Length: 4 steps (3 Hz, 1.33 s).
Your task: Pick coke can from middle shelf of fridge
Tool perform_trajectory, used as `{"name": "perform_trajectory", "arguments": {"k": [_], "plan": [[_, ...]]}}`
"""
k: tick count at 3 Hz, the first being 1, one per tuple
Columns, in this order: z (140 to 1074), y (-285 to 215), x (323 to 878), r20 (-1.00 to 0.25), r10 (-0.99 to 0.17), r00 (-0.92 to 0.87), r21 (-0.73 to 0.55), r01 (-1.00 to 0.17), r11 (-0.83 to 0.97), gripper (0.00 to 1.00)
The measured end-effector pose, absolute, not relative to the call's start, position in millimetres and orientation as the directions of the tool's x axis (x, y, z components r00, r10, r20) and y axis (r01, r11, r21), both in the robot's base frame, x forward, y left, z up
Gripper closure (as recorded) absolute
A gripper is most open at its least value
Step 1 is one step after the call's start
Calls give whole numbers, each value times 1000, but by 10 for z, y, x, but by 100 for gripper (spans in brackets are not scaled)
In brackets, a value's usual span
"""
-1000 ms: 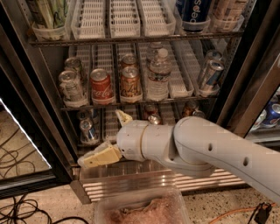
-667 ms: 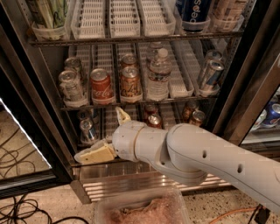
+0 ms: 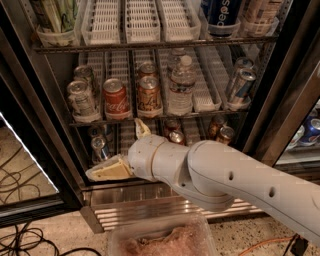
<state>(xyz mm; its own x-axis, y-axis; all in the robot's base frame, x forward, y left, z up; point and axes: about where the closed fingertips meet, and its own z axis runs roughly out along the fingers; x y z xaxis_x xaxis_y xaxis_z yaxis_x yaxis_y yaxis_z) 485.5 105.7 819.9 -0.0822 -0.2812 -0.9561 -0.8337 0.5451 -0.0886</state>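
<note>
The coke can (image 3: pixel 116 98), red with white script, stands upright on the middle shelf (image 3: pixel 200 114) of the fridge (image 3: pixel 278 100), left of centre. My gripper (image 3: pixel 114 147) is open and empty. It hangs in front of the lower shelf, just below the coke can and apart from it. One cream fingertip (image 3: pixel 106 170) points left and the other (image 3: pixel 141 128) points up to the shelf's front edge. My white arm crosses the lower right of the view.
An orange-brown can (image 3: pixel 149 95) stands right of the coke can, silver cans (image 3: pixel 81 97) to its left. A clear water bottle (image 3: pixel 181 85) and more silver cans (image 3: pixel 240 85) stand further right. A Pepsi can (image 3: pixel 224 12) is above. A plastic tub (image 3: pixel 160 240) and cables (image 3: pixel 30 240) lie on the floor.
My gripper and arm have shifted slightly left. The cans have not moved.
</note>
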Motion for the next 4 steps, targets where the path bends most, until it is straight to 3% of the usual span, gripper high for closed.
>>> {"name": "perform_trajectory", "arguments": {"k": [4], "plan": [[8261, 1025, 5269, -971, -237, 8, -153, -788, 596, 0]]}}
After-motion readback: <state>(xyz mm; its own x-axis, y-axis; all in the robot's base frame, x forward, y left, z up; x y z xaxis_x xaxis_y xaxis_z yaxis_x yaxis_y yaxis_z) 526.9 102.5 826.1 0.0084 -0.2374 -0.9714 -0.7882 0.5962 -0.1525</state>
